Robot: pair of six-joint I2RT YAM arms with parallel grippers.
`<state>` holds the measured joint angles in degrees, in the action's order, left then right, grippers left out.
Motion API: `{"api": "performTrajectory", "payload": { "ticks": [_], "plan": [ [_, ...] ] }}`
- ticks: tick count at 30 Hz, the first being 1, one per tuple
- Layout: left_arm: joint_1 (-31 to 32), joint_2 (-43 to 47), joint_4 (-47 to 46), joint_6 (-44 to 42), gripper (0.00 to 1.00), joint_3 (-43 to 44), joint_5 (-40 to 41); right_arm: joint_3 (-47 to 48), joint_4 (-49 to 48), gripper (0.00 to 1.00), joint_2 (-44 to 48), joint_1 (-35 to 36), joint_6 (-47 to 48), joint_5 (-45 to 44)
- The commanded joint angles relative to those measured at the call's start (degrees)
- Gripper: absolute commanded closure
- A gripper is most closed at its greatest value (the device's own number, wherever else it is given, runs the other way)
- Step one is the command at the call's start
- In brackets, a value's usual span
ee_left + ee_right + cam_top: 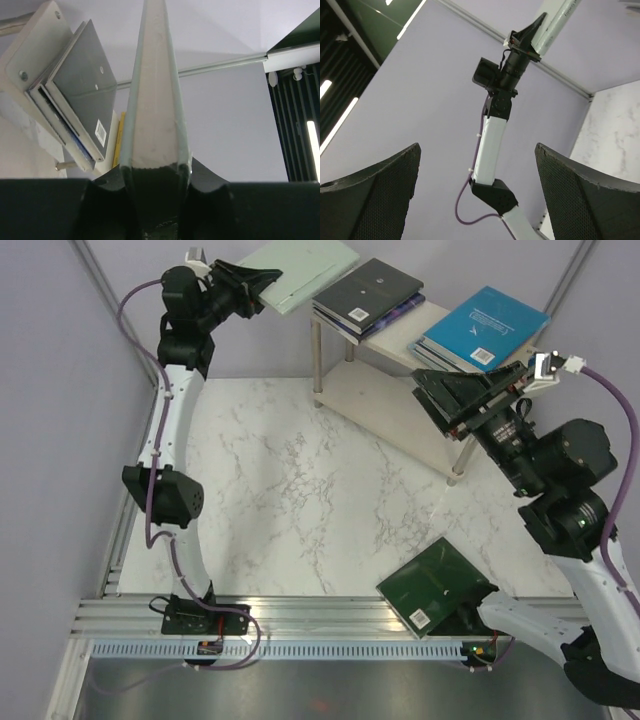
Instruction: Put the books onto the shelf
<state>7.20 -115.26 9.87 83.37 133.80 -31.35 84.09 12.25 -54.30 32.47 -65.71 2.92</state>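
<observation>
Your left gripper [264, 283] pinches the pale mint book [312, 267] by an edge just beside the shelf [385, 405]; it is stiff, probably with some weight, so hold near the spine. Your right gripper [442, 392] gapes empty beside the shelf.

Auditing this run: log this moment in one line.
left gripper: holds mint book | right gripper: open, empty | green book: on table

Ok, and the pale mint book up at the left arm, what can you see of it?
The pale mint book is a thick hardcover with a plain pale green cover; edge-on in the left wrist view, its pages look cream. The left gripper is shut on one end, holding it roughly flat in the air, at the left end of the shelf. Its far corner lies close to the black book; contact cannot be told.
</observation>
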Motion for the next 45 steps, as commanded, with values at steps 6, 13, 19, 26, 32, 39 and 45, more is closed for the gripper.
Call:
{"api": "performTrajectory", "payload": {
  "ticks": [6,13,19,26,32,39,45],
  "plan": [
    [7.56,-10.59,-15.66,7.07,0.98,12.36,6.3,-1.83,18.59,0.02,8.07,-0.04,8.14,-8.53],
    [12.66,-13.15,-13.83,3.55,0.96,12.28,10.52,0.01,23.08,0.02,10.27,-0.12,9.29,-11.26],
    [12.75,-12.53,-10.58,0.65,0.77,11.93,13.6,-0.07,24.4,0.02,11.41,-0.04,9.02,-12.32],
    [12.66,-9.55,-7.5,-2.25,0.46,7.19,15.01,-0.95,24.49,0.02,11.15,-0.04,8.58,-12.41],
    [12.22,-7.52,-7.14,-2.95,0.3,4.63,14.92,-1.56,24.4,0.02,11.06,-0.04,8.5,-12.41],
    [11.87,-5.24,-7.06,-3.13,0.3,1.12,12.99,-2.27,24.4,0.02,11.06,-0.04,8.32,-12.41],
    [11.61,-3.04,-7.06,-3.39,0.34,-3.1,11.85,-2.88,24.49,0.02,11.5,-0.04,8.15,-12.15]
  ]
}}
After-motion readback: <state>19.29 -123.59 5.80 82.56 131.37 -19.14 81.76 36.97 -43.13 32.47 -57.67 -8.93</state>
